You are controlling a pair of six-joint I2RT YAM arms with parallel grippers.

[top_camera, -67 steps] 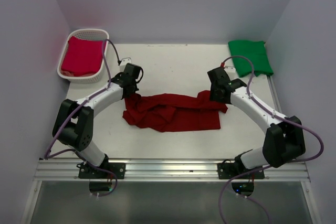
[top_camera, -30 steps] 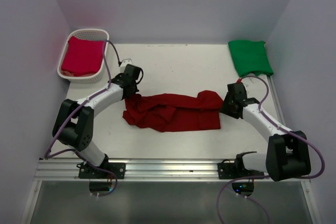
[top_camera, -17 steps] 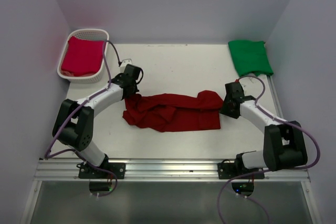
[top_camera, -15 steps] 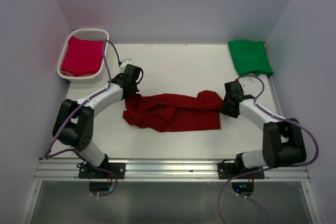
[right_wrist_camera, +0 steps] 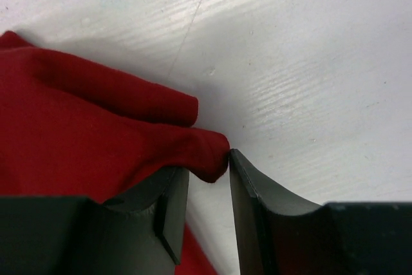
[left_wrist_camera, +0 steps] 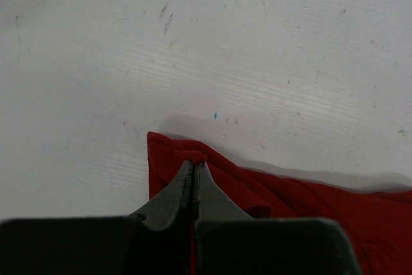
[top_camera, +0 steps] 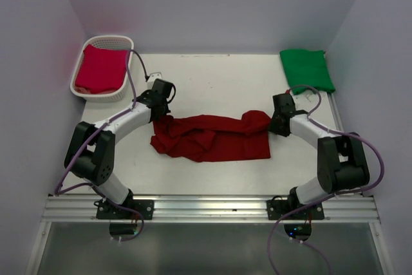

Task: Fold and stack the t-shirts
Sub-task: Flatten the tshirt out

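1. The maroon shirt (top_camera: 212, 136) lies crumpled in the middle of the table (top_camera: 212, 88).
2. The left gripper (left_wrist_camera: 193, 167) is clamped on the shirt's corner. The thin pinch may slip under tension.
3. The right gripper (right_wrist_camera: 208, 164) has its jaws apart around a small fold. Closing there may catch only the edge.
4. The green shirt (top_camera: 307, 70) lies folded at the far right, well apart.

Robot lab: white-walled enclosure (top_camera: 212, 4)

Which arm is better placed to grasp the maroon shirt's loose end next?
Right. The right gripper has open jaws straddling a fold at the end of the maroon t-shirt; the left gripper is shut on the opposite corner.
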